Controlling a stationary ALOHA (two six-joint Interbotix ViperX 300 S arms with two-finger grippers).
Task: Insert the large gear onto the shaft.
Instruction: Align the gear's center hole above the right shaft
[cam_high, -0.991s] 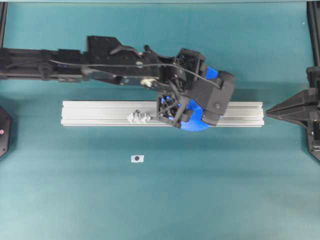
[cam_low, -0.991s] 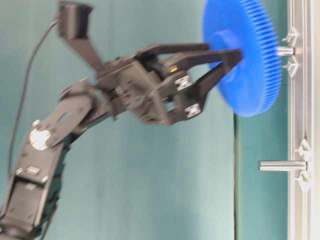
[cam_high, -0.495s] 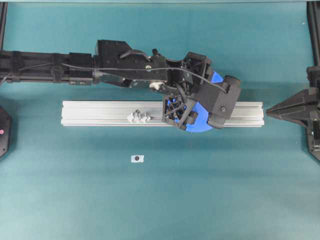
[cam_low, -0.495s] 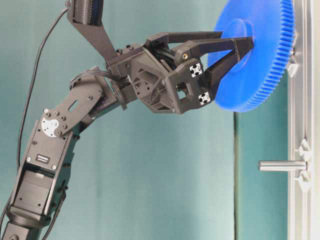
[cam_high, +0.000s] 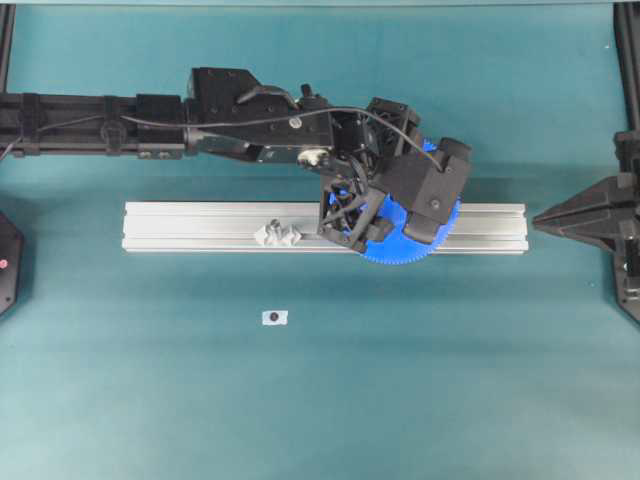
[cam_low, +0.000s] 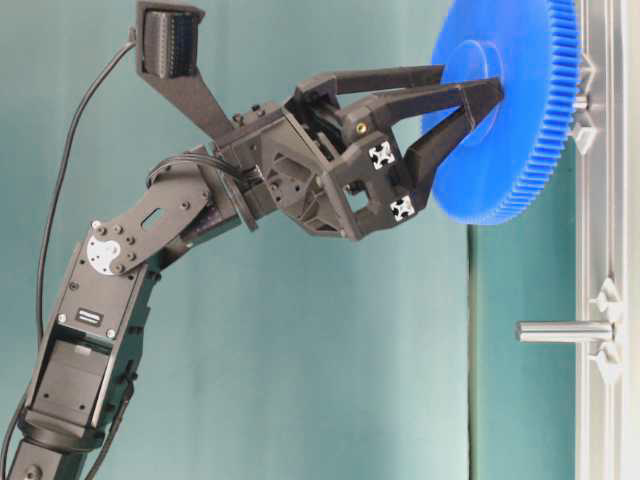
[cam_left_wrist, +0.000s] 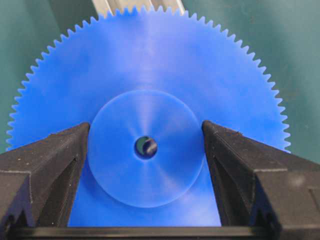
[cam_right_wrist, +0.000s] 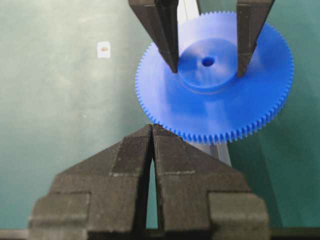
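Table-level view shows the left end effector (cam_low: 480, 95) clamping the large gear (cam_low: 520, 120) by its hub, bore on the shaft (cam_low: 583, 101) tip above the rail (cam_low: 605, 250); next, press it squarely toward that rail.

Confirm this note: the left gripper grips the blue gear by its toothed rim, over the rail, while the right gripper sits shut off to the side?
Not quite. The left gripper holds the blue gear by its raised round hub, not the toothed rim; the left wrist view shows this. The gear is over the rail, and the right gripper sits shut to the side.
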